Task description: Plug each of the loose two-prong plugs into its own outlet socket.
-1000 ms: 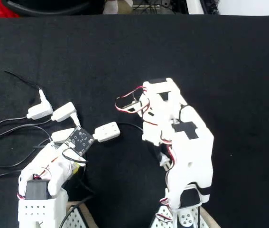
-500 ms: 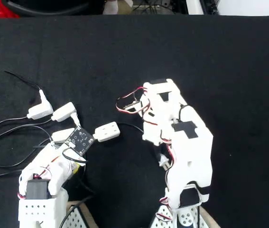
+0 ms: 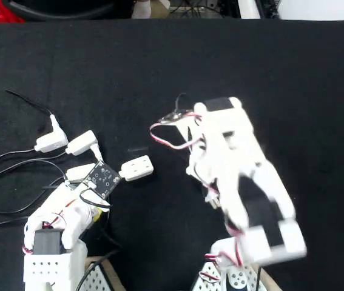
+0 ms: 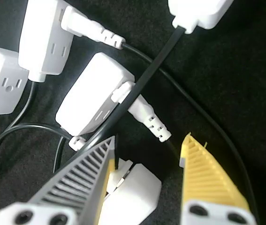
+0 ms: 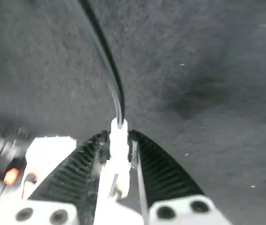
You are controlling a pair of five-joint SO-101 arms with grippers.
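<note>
**A:** Overhead count: four white outlet blocks on the black tabletop (image 3: 281, 60), all left of centre. There's the far-left block (image 3: 51, 143), the second block (image 3: 82, 143) touching it, the lower block (image 3: 79, 172), and the centre block (image 3: 137, 168) off on its own.

**B:** And two arms. The left gripper (image 4: 150, 139) is low over that cluster, jaws spread wide and clamping nothing. A small white piece (image 4: 133, 190) lies just beside its grey finger.

**A:** Its wrist view shows two plugs seated in blocks: the upper plug (image 4: 93, 29) and the middle plug (image 4: 147, 119).

**B:** Now the right gripper (image 5: 118, 136), pinched tight on one loose plug (image 5: 119, 157). The black cord (image 5: 105, 61) runs off toward the top of the frame. The right arm (image 3: 232, 163) stands right of centre, apart from the centre block.
</note>
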